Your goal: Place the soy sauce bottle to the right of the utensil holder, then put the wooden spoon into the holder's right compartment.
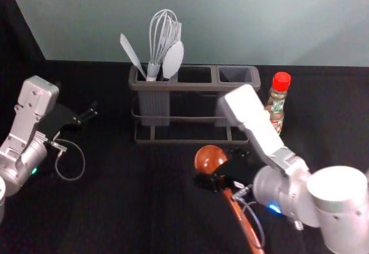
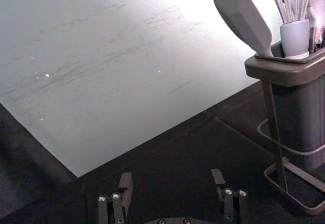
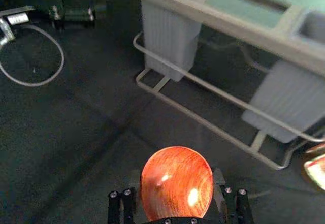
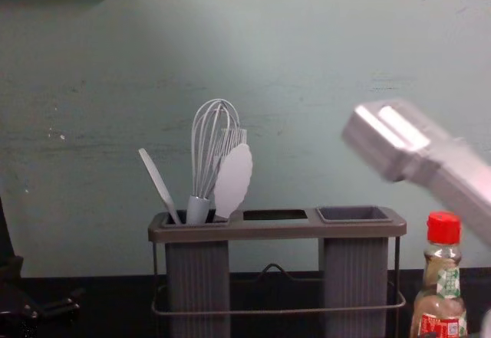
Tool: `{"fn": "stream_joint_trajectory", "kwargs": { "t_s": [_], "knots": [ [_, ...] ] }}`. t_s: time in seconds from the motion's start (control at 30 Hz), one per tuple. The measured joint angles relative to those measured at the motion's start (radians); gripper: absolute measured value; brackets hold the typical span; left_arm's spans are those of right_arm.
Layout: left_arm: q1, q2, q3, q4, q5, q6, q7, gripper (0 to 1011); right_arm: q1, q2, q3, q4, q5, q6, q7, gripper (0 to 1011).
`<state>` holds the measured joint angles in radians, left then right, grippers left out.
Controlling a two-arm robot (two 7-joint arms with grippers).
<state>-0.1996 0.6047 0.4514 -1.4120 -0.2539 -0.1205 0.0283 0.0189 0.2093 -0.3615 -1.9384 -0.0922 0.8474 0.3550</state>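
Before one holder, the right end effector apparently straddles one spoon.

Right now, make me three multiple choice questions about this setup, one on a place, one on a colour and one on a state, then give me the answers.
1. Where is the right gripper?
A. Above the whisk
B. On the bottle's cap
C. At the wooden spoon

2. What colour is the soy sauce bottle's cap?
A. Green
B. Red
C. White

3. What stands up out of the holder's right compartment?
A. Nothing
B. The whisk
C. The spoon

1: C, the head view shows it over the spoon.
2: B, head and chest views show it red.
3: A, nothing rises from its opening in the chest view.
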Motion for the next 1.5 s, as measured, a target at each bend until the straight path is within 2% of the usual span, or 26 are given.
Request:
{"fn": "stream_joint_trajectory", "kwargs": {
  "t_s": [0.17, 0.2, 0.37, 0.4, 0.47, 0.5, 0.57, 0.6, 0.67, 0.7, 0.9, 0.93, 0.97, 1.17, 1.27, 1.5],
  "knots": [
    [0.0, 0.0, 0.0, 0.0, 0.0, 0.0, 0.0, 1011, -0.062, 0.026, 0.042, -0.047, 0.007, -0.095, 0.008, 840],
    [0.0, 0.0, 0.0, 0.0, 0.0, 0.0, 0.0, 1011, -0.081, 0.035, 0.054, -0.059, 0.008, -0.134, 0.009, 840],
    [0.0, 0.0, 0.0, 0.0, 0.0, 0.0, 0.0, 1011, -0.134, 0.055, 0.086, -0.081, 0.022, -0.253, 0.012, 840],
    [0.0, 0.0, 0.0, 0.0, 0.0, 0.0, 0.0, 1011, -0.152, 0.06, 0.097, -0.085, 0.031, -0.3, 0.011, 840],
    [0.0, 0.0, 0.0, 0.0, 0.0, 0.0, 0.0, 1011, -0.168, 0.065, 0.108, -0.087, 0.042, -0.348, 0.008, 840],
    [0.0, 0.0, 0.0, 0.0, 0.0, 0.0, 0.0, 1011, -0.184, 0.069, 0.12, -0.087, 0.056, -0.4, 0.003, 840],
    [0.0, 0.0, 0.0, 0.0, 0.0, 0.0, 0.0, 1011, -0.198, 0.072, 0.13, -0.087, 0.069, -0.448, 0.0, 840],
    [0.0, 0.0, 0.0, 0.0, 0.0, 0.0, 0.0, 1011, -0.213, 0.074, 0.141, -0.086, 0.081, -0.503, -0.008, 840],
    [0.0, 0.0, 0.0, 0.0, 0.0, 0.0, 0.0, 1011, -0.227, 0.074, 0.151, -0.082, 0.091, -0.556, -0.017, 840],
    [0.0, 0.0, 0.0, 0.0, 0.0, 0.0, 0.0, 1011, -0.237, 0.076, 0.158, -0.075, 0.102, -0.61, -0.023, 839],
    [0.0, 0.0, 0.0, 0.0, 0.0, 0.0, 0.0, 1011, -0.259, 0.082, 0.182, -0.045, 0.138, -0.779, -0.038, 840],
    [0.0, 0.0, 0.0, 0.0, 0.0, 0.0, 0.0, 1011, -0.259, 0.082, 0.182, -0.045, 0.138, -0.779, -0.038, 840],
    [0.0, 0.0, 0.0, 0.0, 0.0, 0.0, 0.0, 1011, -0.262, 0.084, 0.186, -0.04, 0.14, -0.814, -0.046, 840],
    [0.0, 0.0, 0.0, 0.0, 0.0, 0.0, 0.0, 1011, -0.275, 0.094, 0.193, -0.023, 0.138, -0.933, -0.075, 840],
    [0.0, 0.0, 0.0, 0.0, 0.0, 0.0, 0.0, 1011, -0.278, 0.099, 0.193, -0.017, 0.139, -0.961, -0.085, 840],
    [0.0, 0.0, 0.0, 0.0, 0.0, 0.0, 0.0, 1011, -0.281, 0.104, 0.192, -0.014, 0.143, -0.962, -0.095, 840]
  ]
}}
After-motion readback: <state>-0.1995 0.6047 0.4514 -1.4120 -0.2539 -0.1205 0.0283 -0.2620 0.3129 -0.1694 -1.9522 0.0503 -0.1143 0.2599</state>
